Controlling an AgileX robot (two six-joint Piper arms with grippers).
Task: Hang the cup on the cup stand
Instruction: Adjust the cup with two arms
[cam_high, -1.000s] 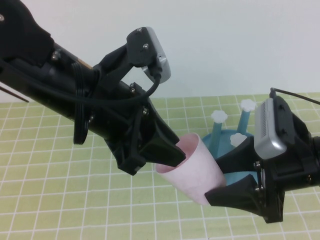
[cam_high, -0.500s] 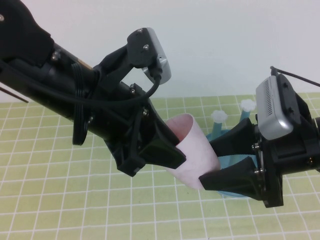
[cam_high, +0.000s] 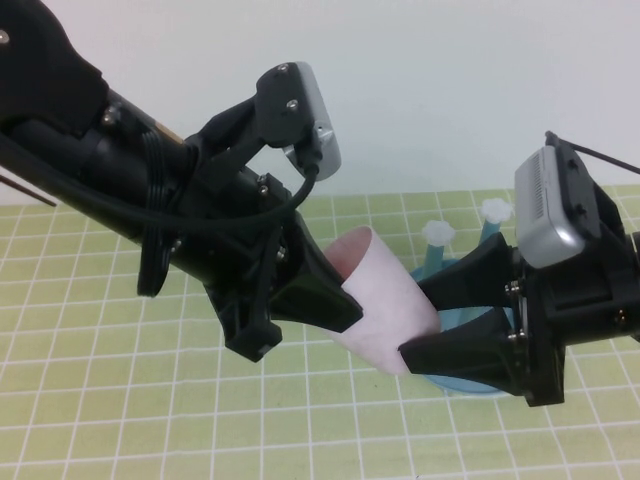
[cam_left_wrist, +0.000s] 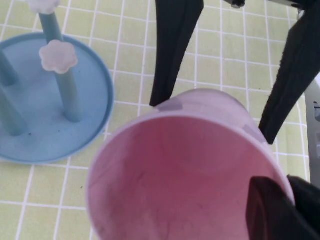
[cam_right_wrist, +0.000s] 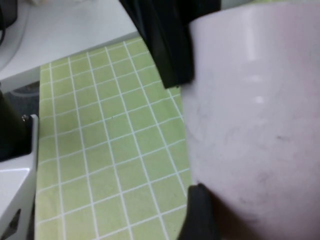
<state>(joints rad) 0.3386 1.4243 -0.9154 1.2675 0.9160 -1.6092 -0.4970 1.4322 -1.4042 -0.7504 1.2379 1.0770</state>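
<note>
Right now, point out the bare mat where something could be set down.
Free: the checked mat on the robot's left, and the near strip. Crowded: mid-right, where the left end effector and right end effector both meet the cup above the cup stand.
</note>
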